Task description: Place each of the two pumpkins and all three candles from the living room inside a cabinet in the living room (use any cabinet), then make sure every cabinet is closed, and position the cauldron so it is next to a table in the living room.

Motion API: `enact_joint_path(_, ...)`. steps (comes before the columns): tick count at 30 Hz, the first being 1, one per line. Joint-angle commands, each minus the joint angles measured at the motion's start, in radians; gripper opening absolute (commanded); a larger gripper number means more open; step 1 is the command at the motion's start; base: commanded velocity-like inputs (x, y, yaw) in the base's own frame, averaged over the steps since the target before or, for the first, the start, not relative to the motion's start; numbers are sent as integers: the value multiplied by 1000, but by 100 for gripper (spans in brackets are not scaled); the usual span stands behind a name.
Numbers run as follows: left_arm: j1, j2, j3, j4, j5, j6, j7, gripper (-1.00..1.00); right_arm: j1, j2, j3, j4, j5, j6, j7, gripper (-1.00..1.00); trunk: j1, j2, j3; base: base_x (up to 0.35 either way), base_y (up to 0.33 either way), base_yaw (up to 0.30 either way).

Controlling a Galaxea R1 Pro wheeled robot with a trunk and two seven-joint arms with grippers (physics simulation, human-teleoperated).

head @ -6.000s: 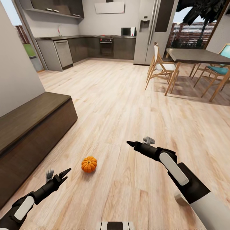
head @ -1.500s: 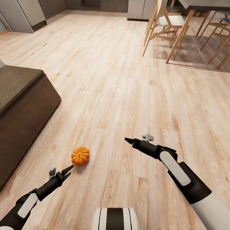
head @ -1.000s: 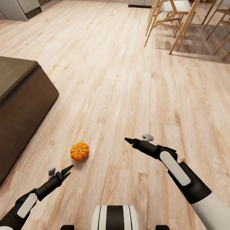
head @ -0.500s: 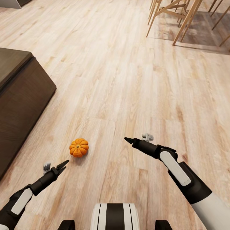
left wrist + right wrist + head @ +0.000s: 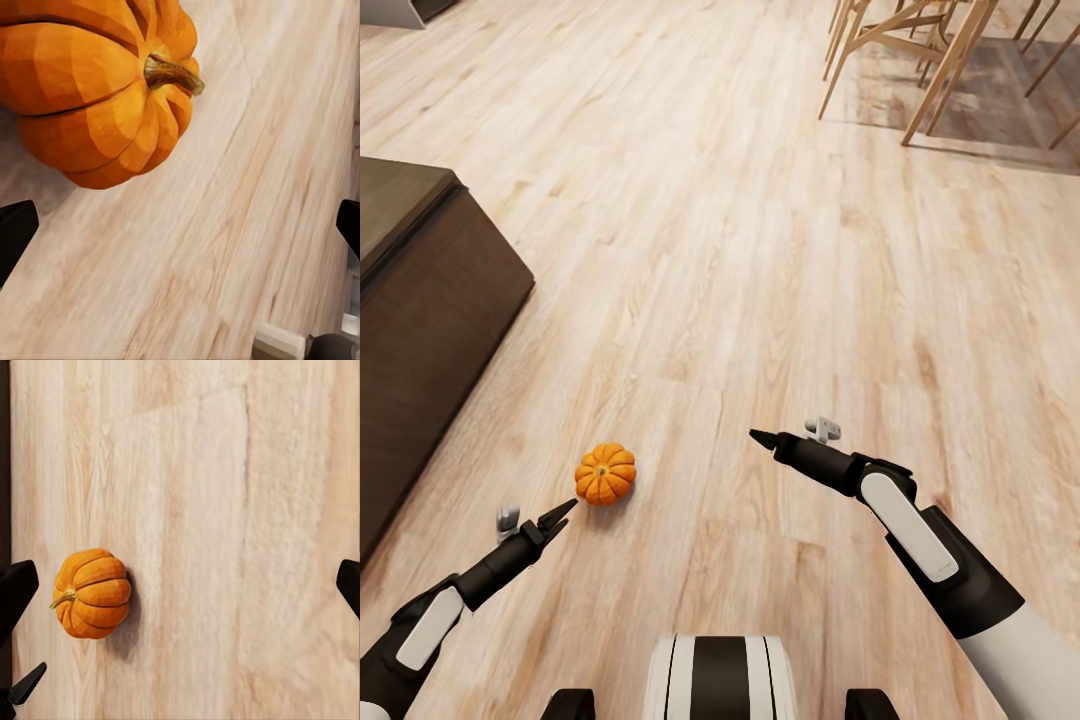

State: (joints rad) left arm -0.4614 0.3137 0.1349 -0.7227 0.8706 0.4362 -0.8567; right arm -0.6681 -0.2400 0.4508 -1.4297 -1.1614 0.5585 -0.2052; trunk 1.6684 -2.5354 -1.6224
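Note:
A small orange ribbed pumpkin (image 5: 605, 473) lies on the light plank floor, just off the corner of the long dark-brown cabinet (image 5: 430, 300). My left gripper (image 5: 562, 514) hovers low just short of the pumpkin, pointing at it. In the left wrist view the pumpkin (image 5: 90, 86) is large and close, and the left gripper (image 5: 180, 229) is open and empty. My right gripper (image 5: 762, 437) hangs over bare floor to the pumpkin's right, also open, as the right wrist view shows with the pumpkin (image 5: 91, 593) off to one side of the gripper (image 5: 180, 585).
The cabinet's visible panels look closed. Wooden chair legs (image 5: 930, 70) and a dining table's shadow stand at the far right. Open plank floor (image 5: 760, 250) stretches ahead. My base (image 5: 720, 680) shows at the bottom edge.
The head camera has tilted down, so the kitchen and table top have left the view. The left gripper has dropped slightly and now sits nearer the pumpkin. The right arm has held still.

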Motion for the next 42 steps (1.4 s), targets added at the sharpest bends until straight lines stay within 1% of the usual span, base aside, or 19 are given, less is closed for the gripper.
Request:
enact_joint_path(1, 0, 1, 0, 0, 7, 9, -1, 100, -1, -1, 2, -1, -11, 0, -10, 100, 0, 0, -1, 140, 0, 0)
enact_joint_path(13, 0, 4, 1, 9, 7, 9, -1, 100, -1, -1, 2, -1, -11, 0, -10, 100, 0, 0, -1, 82, 22, 0)
enact_joint_path(23, 0, 4, 4, 11, 8, 9, -1, 100, -1, -1, 2, -1, -11, 0, -11, 100, 0, 0, -1, 15, 7, 0)
enact_joint_path(25, 0, 4, 11, 11, 8, 9, -1, 100, -1, -1, 2, -1, -11, 0, -11, 100, 0, 0, -1, 0, 0, 0)
enact_joint_path(28, 0, 4, 39, 12, 8, 9, 0, 100, -1, -1, 2, -1, -11, 0, -11, 100, 0, 0, -1, 0, 0, 0)
enact_joint_path(30, 0, 4, 44, 12, 8, 9, 1, 100, -1, -1, 2, -1, -11, 0, -11, 100, 0, 0, -1, 0, 0, 0)
enact_joint_path(32, 0, 4, 47, 12, 8, 9, 15, 100, -1, -1, 2, -1, -11, 0, -11, 100, 0, 0, -1, 0, 0, 0)
enact_joint_path(33, 0, 4, 51, 12, 9, 9, 32, 100, -1, -1, 2, -1, -11, 0, -11, 100, 0, 0, -1, 0, 0, 0)
enact_joint_path(36, 0, 2, 76, 12, 10, 9, 102, 100, -1, -1, 2, -1, -11, 0, -11, 100, 0, 0, -1, 0, 0, 0)
enact_joint_path(39, 0, 1, 83, 12, 10, 9, 122, 100, -1, -1, 2, -1, -11, 0, -11, 100, 0, 0, -1, 0, 0, 0)
enact_joint_path(42, 0, 0, 85, 12, 9, 9, 127, 100, -1, -1, 2, -1, -11, 0, -11, 100, 0, 0, -1, 0, 0, 0)
